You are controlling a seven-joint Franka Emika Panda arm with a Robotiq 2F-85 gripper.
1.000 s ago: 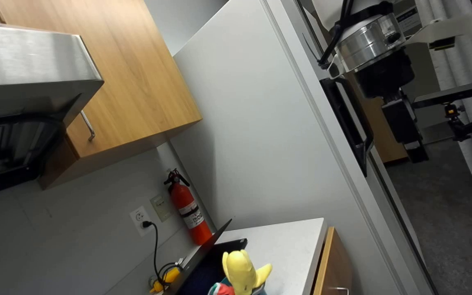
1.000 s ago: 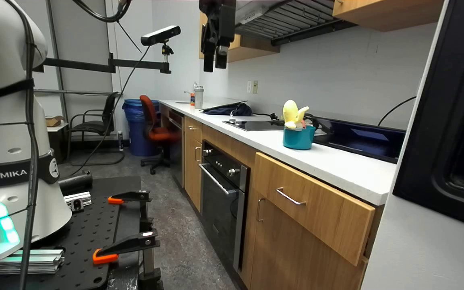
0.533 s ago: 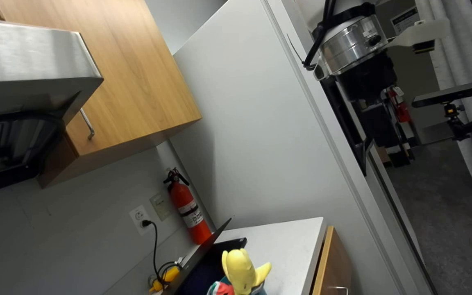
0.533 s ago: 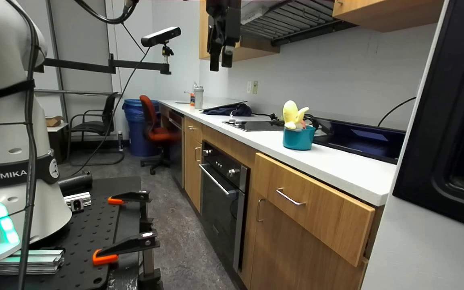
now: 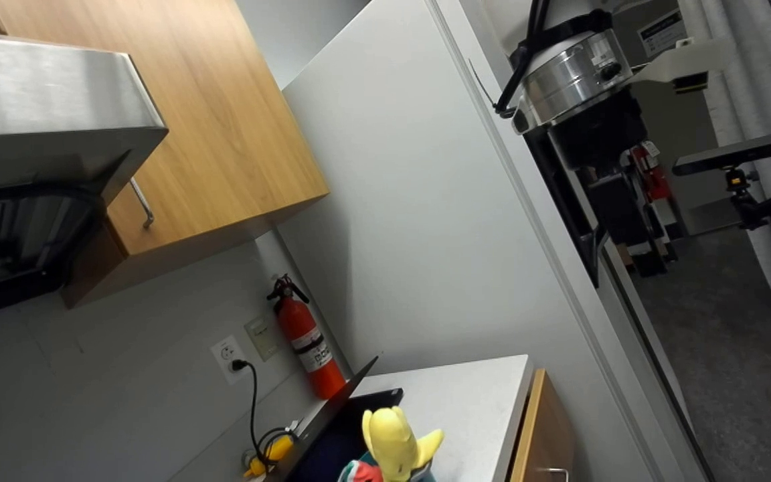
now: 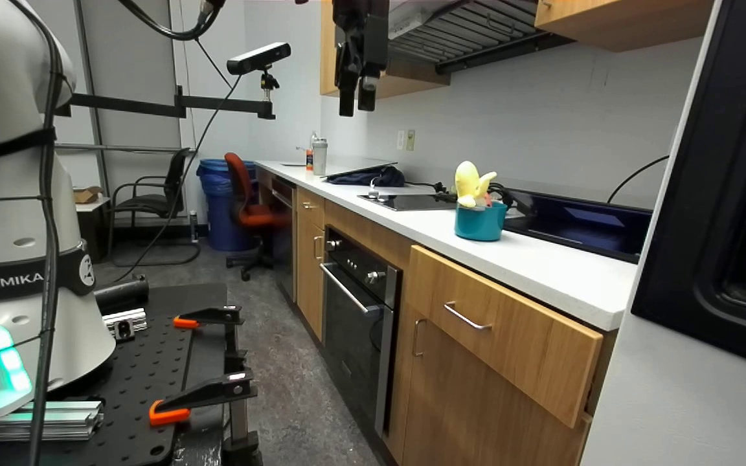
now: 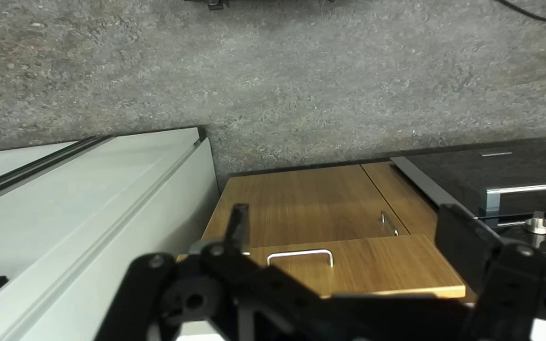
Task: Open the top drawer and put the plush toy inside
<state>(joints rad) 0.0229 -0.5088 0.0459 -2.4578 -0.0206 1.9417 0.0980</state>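
Note:
The top drawer (image 6: 509,330) has a light wood front and a metal bar handle. It stands slightly out, with a narrow dark gap behind its front (image 5: 549,428) in an exterior view; its inside is hidden. The yellow plush toy (image 6: 470,184) sits upright in a teal pot (image 6: 480,223) on the counter; it also shows at the bottom of an exterior view (image 5: 393,442). My gripper (image 6: 357,107) hangs high, apart from drawer and toy. In the wrist view its fingers (image 7: 346,229) are wide apart and empty, with the drawer front (image 7: 372,265) below and between them.
A dark blue tray (image 6: 574,223) lies behind the pot on the counter (image 6: 561,278). An oven (image 6: 357,330) with a protruding handle is beside the drawer. A range hood (image 5: 57,100) and wood cabinet (image 5: 191,134) hang above. A tall white panel (image 5: 412,201) bounds the counter's end.
My gripper has shifted a little and turned over the last second; a red thing behind it now shows in an exterior view. In the last half second it dropped very slightly. Drawer and toy are unchanged.

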